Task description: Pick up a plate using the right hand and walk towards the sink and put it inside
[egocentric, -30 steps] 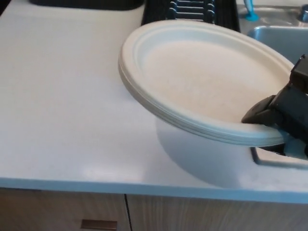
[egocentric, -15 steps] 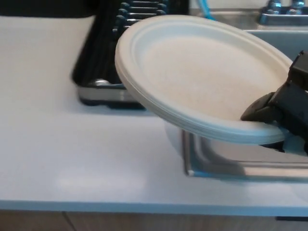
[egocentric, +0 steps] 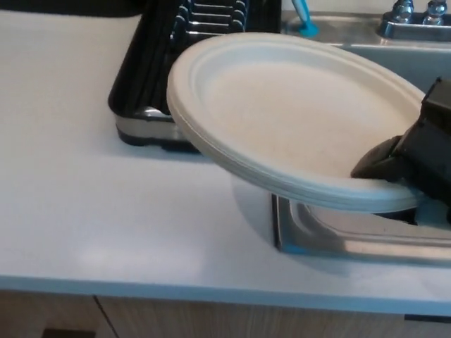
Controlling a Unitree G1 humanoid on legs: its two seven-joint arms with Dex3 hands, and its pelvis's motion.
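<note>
Since half a second ago my camera has barely moved, so the whole scene sits at about the same height in the frame; the plate (egocentric: 296, 120) keeps its place against the right robot hand (egocentric: 412, 165). I can see only part of that robot hand, cut off at the right edge, its black fingers clamped on the plate's near-right rim. My left robot hand does not show.

I count one hand-held item, though its rim shows stacked ridges, and I cannot tell whether it is one plate or several nested. It is white, round, matte and empty, tilted slightly, held in the air above the bench (egocentric: 99, 211) edge and the sink (egocentric: 352, 236).

Most of the sink is hidden under the plate; only its steel near-left corner and its far part show. One black dish rack (egocentric: 151, 77) stands behind, partly covered. One blue item (egocentric: 304, 17) and a faucet (egocentric: 416, 17) are cut off at the top.
</note>
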